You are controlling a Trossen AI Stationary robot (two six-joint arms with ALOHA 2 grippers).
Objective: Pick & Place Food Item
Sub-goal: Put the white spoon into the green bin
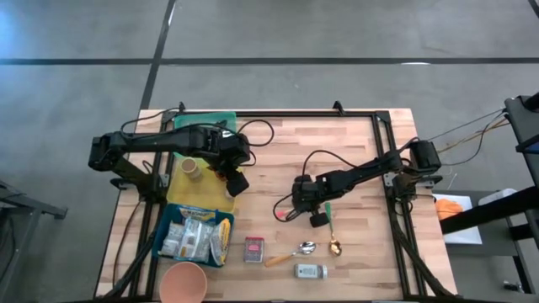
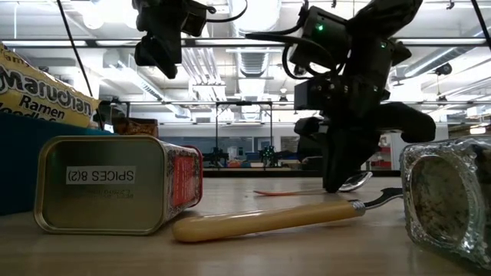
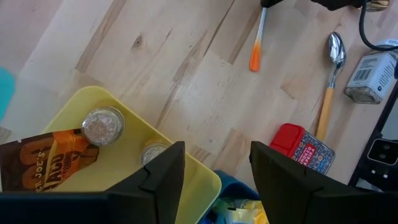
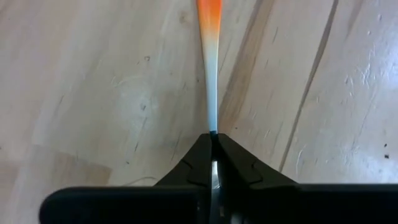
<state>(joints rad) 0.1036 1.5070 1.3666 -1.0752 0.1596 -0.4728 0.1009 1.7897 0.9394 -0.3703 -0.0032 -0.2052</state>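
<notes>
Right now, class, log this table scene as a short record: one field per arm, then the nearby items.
Right gripper: jaws shut on the thin orange-tipped utensil, low at the table's middle.
Left gripper: jaws apart, holding nothing, above the yellow tray.
Tray contents: two small jars, a taco seasoning packet.
Near front edge: red spice tin, wooden-handled spoon, glass spice jar.

Even, bright overhead light falls on the wooden surface [image 1: 354,160]; shadows beneath the arms are soft and short; in the low view ceiling strip lights [image 2: 230,47] glare behind the dark arms, which read nearly as silhouettes; the glass jar [image 2: 449,195] closest to that camera is blurred; the spice tin [image 2: 115,184] stays fairly sharp.
</notes>
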